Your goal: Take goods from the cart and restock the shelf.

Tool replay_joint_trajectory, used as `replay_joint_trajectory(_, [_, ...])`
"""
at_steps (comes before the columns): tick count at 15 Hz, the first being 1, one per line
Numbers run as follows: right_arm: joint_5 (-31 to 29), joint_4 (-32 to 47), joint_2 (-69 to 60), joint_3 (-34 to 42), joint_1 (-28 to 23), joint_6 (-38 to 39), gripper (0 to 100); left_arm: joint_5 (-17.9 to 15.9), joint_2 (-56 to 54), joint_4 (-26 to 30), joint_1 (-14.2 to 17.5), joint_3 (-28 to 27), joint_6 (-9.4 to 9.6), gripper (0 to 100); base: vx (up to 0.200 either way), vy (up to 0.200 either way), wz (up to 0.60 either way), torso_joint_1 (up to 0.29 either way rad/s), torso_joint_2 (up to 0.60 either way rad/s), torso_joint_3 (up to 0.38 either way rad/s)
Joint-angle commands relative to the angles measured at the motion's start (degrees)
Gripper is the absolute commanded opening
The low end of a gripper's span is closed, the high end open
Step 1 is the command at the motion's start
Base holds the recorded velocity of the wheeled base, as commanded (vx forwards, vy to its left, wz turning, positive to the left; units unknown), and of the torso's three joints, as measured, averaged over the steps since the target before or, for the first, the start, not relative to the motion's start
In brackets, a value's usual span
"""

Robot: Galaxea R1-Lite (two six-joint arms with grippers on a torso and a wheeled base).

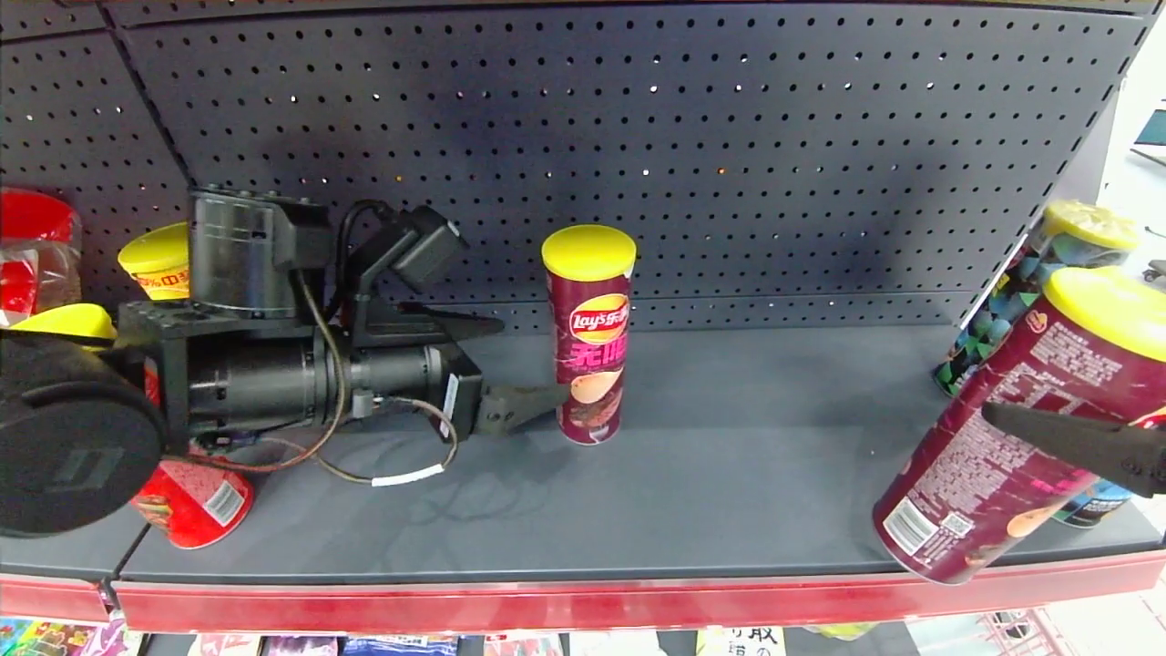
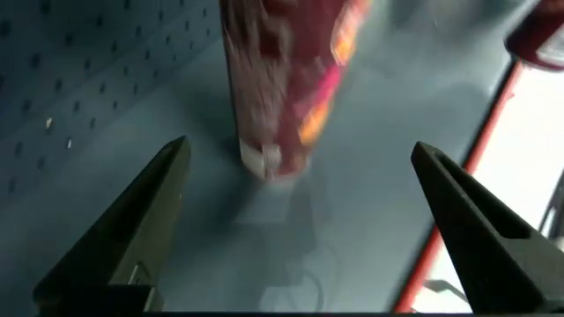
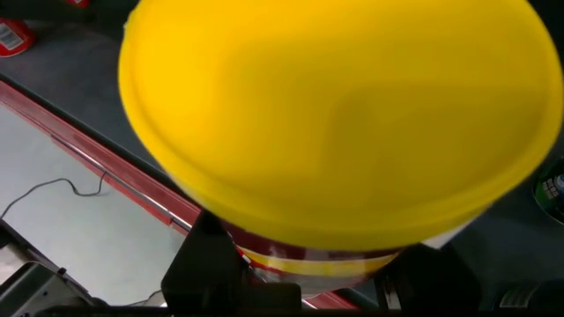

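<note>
**Shelf stock, listed from the left of the upright can to its right**

- Red jar (image 1: 32, 246): stood far to the left of the upright can (image 1: 590, 337), against the pegboard (image 1: 638, 118).
- Yellow-lidded cans (image 1: 155, 260): set left of the upright can, partly hidden behind the left arm.
- Red can (image 1: 196, 506): seen tilted, left of the upright can and nearer the front.
- Left tool (image 1: 533, 358): released, with the fingers spread wide. It is held just left of the upright can, the tips level with its lower half (whether the near tip touches cannot be told).
- Upright can: stood alone mid-shelf, lid up, apparently already placed.
- Held can (image 1: 1011, 428): grasped in the right tool (image 1: 1079, 437), which is clenched round its upper body. It is leaned steeply, well right of the upright can, with its base over the red lip (image 1: 583, 601) of the shelf (image 1: 747, 456).
- Patterned can (image 1: 1038, 292): set behind the held can, farther right again.

**Step in hand (judged):** the held can is to be stood on the shelf.

- The can is best brought upright before it is lowered.
- Its base should be carried inward past the lip.
- A gap should be kept from the patterned can.
- The grip should be let go only once the base sits flat, since a tall, narrow can is easily toppled.
</note>
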Motion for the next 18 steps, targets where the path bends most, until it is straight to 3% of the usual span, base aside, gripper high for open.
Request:
replay_joint_trajectory(1, [0.04,-0.01,0.12,0.02,0.0,-0.03,0,-0.52,5.54,0.01,-0.52,-4.52,-0.01,100,0.0,0.0,0.0,0.0,0.0,0.0])
replay_joint_trajectory(10, [0.04,-0.01,0.48,0.02,-0.27,0.06,0,-2.28,14.68,0.19,-2.01,-17.7,-0.01,100,0.0,0.0,0.0,0.0,0.0,0.0])
replay_joint_trajectory(15, [0.04,-0.01,0.48,-0.07,-0.27,0.06,0,-4.03,16.35,0.19,-2.19,-18.67,0.08,100,0.0,0.0,0.0,0.0,0.0,0.0])
replay_joint_trajectory(17, [0.04,-0.01,0.48,-0.07,-0.35,0.06,0,-4.39,17.14,-0.25,-2.54,-18.84,1.57,100,0.0,0.0,0.0,0.0,0.0,0.0])
replay_joint_trajectory(18, [0.04,0.07,0.56,0.02,-0.35,0.06,0,-4.65,17.06,0.01,-2.89,-19.11,1.66,0,0.0,0.0,0.0,0.0,0.0,0.0])
